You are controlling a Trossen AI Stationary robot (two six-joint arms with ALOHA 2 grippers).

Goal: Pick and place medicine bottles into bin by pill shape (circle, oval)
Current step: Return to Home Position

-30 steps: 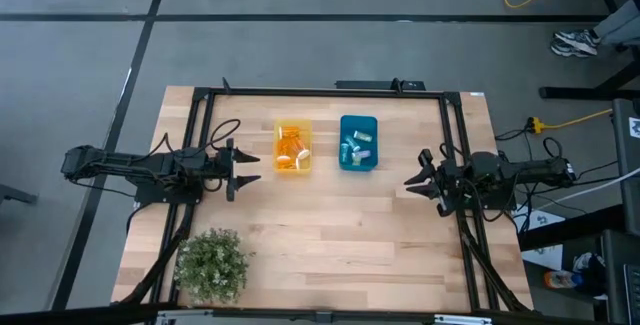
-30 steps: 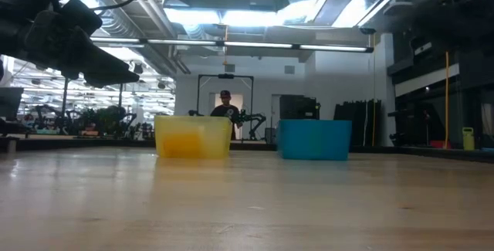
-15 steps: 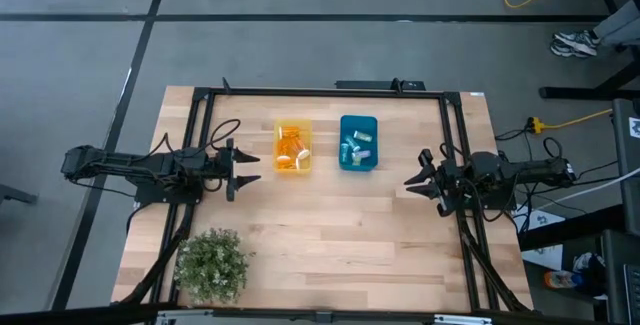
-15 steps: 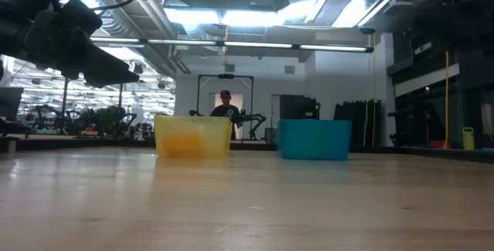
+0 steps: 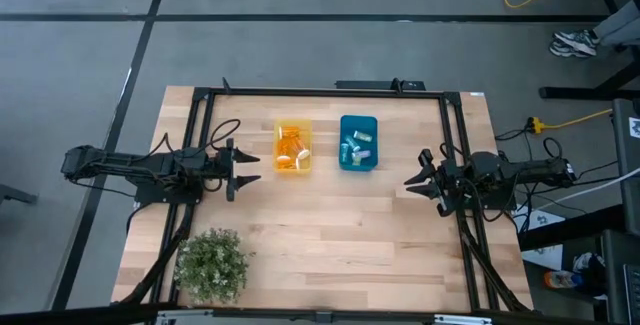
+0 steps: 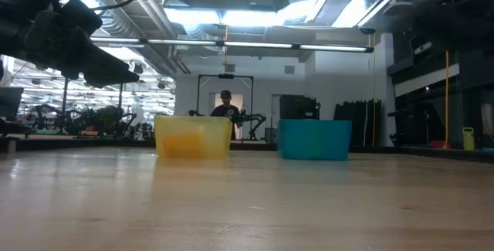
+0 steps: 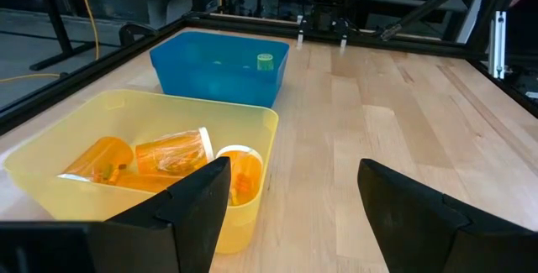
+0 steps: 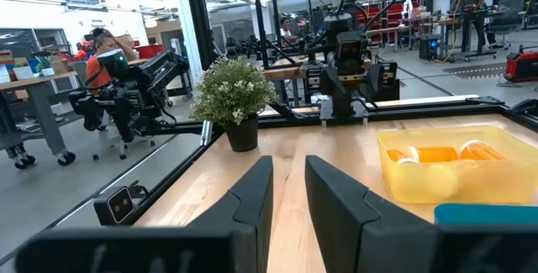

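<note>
Several orange bottles [image 7: 172,157] lie inside the yellow bin [image 5: 292,147], which stands on the table toward the far side. Clear and teal bottles [image 5: 356,146] lie inside the blue bin [image 5: 358,142] to its right. My left gripper [image 5: 247,170] is open and empty, hovering left of the yellow bin. My right gripper [image 5: 415,179] is nearly shut and empty, at the table's right side, right of the blue bin. In the left wrist view the fingers [image 7: 189,202] stand wide apart near the yellow bin [image 7: 50,147].
A small potted plant [image 5: 212,263] stands at the near left of the table. A black frame [image 5: 330,92] runs around the table's edges. Bare wood [image 5: 340,225] lies between the two grippers and in front of the bins. A person shows in the room beyond [image 6: 225,106].
</note>
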